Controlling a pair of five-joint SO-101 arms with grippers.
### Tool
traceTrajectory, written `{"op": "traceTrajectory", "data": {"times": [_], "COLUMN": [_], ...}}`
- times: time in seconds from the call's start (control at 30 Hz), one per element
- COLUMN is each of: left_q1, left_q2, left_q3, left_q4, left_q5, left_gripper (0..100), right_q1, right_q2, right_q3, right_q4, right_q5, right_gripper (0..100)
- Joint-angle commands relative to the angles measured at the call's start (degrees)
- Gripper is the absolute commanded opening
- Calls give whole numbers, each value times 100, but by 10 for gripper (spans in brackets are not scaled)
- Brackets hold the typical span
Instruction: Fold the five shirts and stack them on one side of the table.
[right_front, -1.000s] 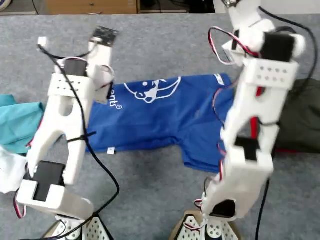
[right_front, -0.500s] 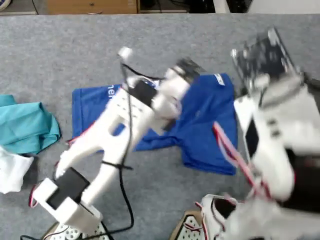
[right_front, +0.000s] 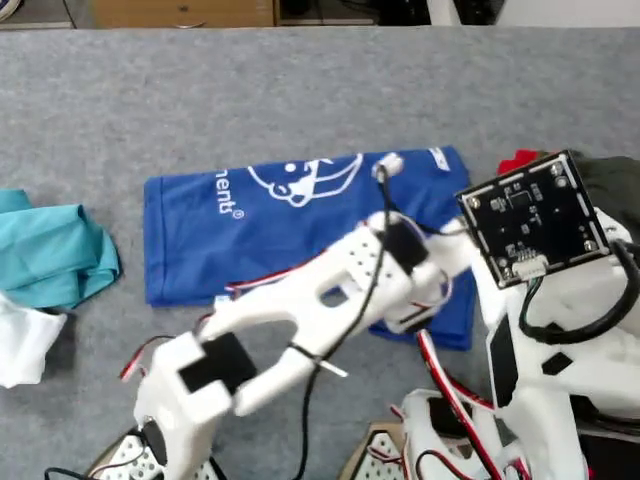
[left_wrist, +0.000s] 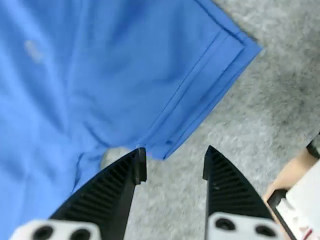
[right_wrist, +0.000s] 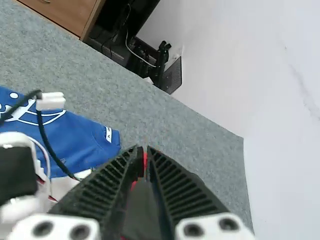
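High view: five shirts (right_front: 300, 230); left claw (left_wrist: 175, 150) released; right claw (right_wrist: 142, 148) closed on nothing.

Flat shirt (right_front: 260, 240) lies mid-frame on the table (right_front: 300, 90), my left gripper (left_wrist: 175, 162) over its lower-right corner; bunched shirt (right_front: 50, 255) far left, third shirt (right_front: 612, 178) far right.

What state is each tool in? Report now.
Left tool: open, over the blue shirt sleeve edge.
Right tool: closed on nothing.

blue shirt (right_front: 250, 230) flat mid-table; teal shirt (right_front: 50, 250) crumpled at edge
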Motion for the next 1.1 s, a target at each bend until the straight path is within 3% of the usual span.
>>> {"op": "traceTrajectory", "data": {"times": [0.0,0.67,0.9,1.07], "left_q1": [246,343,343,343], "left_q2": [312,2158,2765,2826], "left_q3": [-607,-2119,-2681,-3587], "left_q4": [-62,44,123,668], "left_q5": [53,53,53,97], "left_gripper": [195,191,26,18], "right_q1": [110,110,110,101], "right_q2": [4,22,22,22], "right_q3": [-4,-13,-22,22], "right_q4": [79,53,53,53], "right_q5": [-44,35,281,281], "right_gripper": [41,41,40,40]}}
